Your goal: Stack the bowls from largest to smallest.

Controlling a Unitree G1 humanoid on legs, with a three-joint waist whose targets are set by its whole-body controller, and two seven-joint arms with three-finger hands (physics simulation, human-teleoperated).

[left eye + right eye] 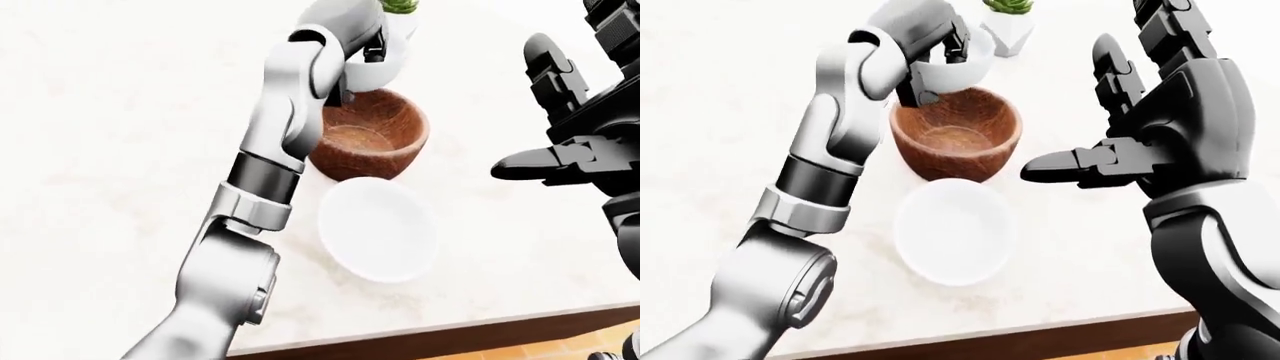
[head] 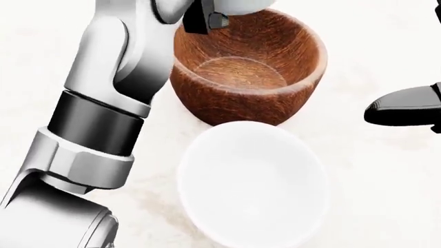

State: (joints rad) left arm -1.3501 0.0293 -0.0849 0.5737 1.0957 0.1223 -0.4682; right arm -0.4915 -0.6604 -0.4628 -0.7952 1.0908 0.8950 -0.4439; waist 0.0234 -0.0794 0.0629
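A brown wooden bowl stands upright on the pale marble counter. Directly below it in the right-eye view a white bowl touches its near side. My left hand is shut on a small white bowl, with black fingers on the rim and underside. It holds that bowl just above the wooden bowl's far rim. My right hand hovers open to the right of the wooden bowl, thumb pointing left, holding nothing. In the head view my left forearm covers the wooden bowl's left side.
A small green plant in a white pot stands beyond the bowls at the top of the right-eye view. The counter's brown edge runs along the bottom, with floor below it at the lower right.
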